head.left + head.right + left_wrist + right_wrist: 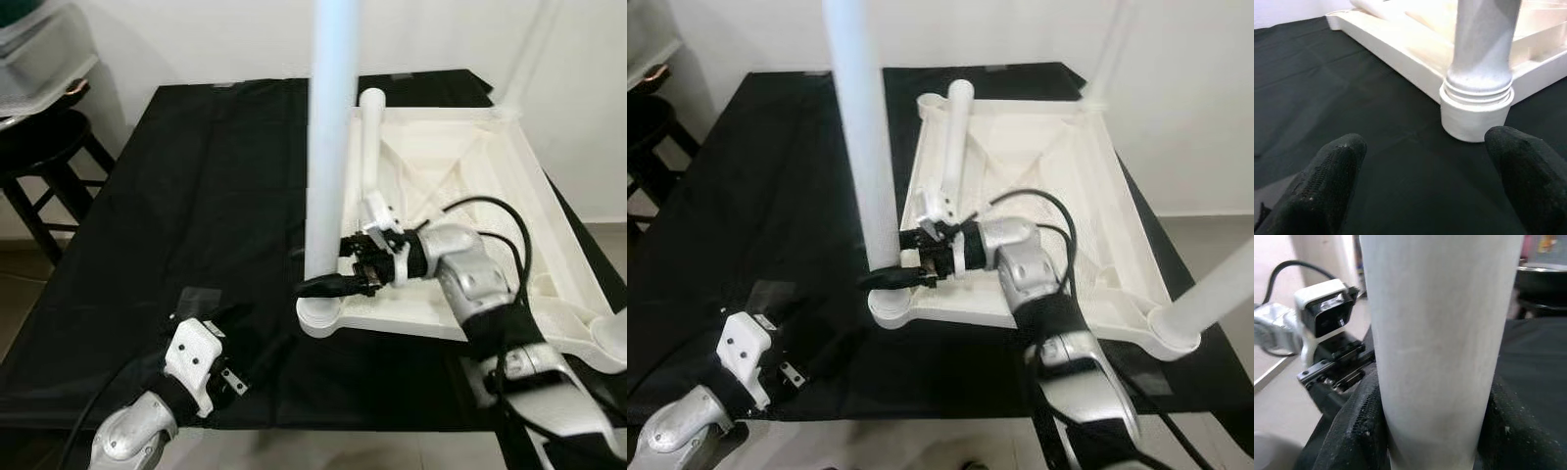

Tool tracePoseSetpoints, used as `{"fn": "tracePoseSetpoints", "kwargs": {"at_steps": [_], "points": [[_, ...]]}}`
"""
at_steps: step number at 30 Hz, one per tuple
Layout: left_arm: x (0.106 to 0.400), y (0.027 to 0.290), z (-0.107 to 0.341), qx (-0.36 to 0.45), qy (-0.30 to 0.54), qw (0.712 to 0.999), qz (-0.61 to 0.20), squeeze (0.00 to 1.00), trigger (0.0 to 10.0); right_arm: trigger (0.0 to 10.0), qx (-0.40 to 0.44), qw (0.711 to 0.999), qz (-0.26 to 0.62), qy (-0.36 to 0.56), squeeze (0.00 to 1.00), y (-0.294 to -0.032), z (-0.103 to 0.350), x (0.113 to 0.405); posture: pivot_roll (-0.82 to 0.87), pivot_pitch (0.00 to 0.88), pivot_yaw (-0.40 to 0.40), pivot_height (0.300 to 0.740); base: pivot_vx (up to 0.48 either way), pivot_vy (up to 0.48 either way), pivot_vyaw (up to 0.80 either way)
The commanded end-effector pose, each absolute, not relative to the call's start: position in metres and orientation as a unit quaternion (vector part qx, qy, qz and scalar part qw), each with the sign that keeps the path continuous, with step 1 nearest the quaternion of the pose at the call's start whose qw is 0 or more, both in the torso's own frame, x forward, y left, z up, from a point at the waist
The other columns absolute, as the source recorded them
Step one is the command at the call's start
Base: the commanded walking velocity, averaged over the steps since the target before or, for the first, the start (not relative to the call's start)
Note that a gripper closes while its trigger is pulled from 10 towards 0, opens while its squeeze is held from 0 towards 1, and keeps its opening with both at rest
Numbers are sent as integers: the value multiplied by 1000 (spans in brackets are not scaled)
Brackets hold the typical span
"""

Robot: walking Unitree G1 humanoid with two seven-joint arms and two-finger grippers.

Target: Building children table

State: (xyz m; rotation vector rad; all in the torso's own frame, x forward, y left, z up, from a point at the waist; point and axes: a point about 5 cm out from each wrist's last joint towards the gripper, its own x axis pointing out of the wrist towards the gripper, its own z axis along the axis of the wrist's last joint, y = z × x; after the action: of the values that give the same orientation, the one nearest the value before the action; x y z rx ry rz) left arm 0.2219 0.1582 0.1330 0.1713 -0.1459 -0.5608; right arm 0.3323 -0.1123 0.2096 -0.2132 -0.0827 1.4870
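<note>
A white children's table top (519, 166) lies upside down on a black cloth. A white leg (328, 147) stands upright in its near-left corner socket (1476, 110). My right gripper (321, 284) is shut on this leg just above the socket, one black finger (1359, 431) on either side of the tube (1440, 347). My left gripper (1425, 196) is held open above the cloth near the front edge, pointing at that socket from a short way off with nothing between its fingers (1327, 181). A loose leg (370, 147) lies inside the top. Further legs stand at the near-right (1215, 294) and far-right (529, 59) corners.
A dark stool (44, 157) stands at the left beside the cloth-covered table (196, 196), with a plastic bin (39, 49) above it. Black cables (509, 220) loop over my right arm. The table's front edge runs close to my left arm.
</note>
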Motion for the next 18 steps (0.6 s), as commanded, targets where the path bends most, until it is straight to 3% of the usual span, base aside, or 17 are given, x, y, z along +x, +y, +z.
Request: {"fn": "tracePoseSetpoints", "kwargs": {"at_steps": [1,2,3,4,5,8,14,15,17,18], "points": [[218,159,128,90,-60,954,-280,0,10000,0,-94,773,628,6,0,-119,188,332,33,210,-9,740,0,0,0],[217,159,127,89,-59,954,-280,0,10000,0,-73,834,547,19,0,-115,171,327,31,210,-11,740,0,0,0],[216,159,126,89,-58,954,-281,0,10000,0,-54,908,414,36,0,-112,152,320,27,214,-9,740,0,0,0],[214,160,126,88,-56,954,-282,0,10000,0,-51,940,330,65,0,-111,134,295,24,232,-3,740,0,0,0],[214,160,126,87,-54,954,-282,0,10000,0,-51,955,281,82,0,-112,126,278,24,232,-3,740,0,0,0],[213,159,123,85,-49,952,-291,0,10000,0,-78,958,264,77,0,-108,129,261,-2,216,16,740,0,0,0],[215,152,122,80,-49,949,-301,0,10000,0,-85,956,274,56,0,-95,138,265,8,209,15,740,0,0,0],[216,151,122,79,-50,949,-300,0,10000,1412,-82,956,276,56,0,-91,140,266,9,208,14,740,0,0,0],[216,150,122,78,-52,950,-299,0,10000,1412,-82,956,276,56,0,-87,143,266,10,206,15,740,0,0,0],[216,150,122,78,-51,950,-298,0,10000,10000,-73,954,285,53,0,-83,148,267,11,205,13,740,0,0,0]]}}
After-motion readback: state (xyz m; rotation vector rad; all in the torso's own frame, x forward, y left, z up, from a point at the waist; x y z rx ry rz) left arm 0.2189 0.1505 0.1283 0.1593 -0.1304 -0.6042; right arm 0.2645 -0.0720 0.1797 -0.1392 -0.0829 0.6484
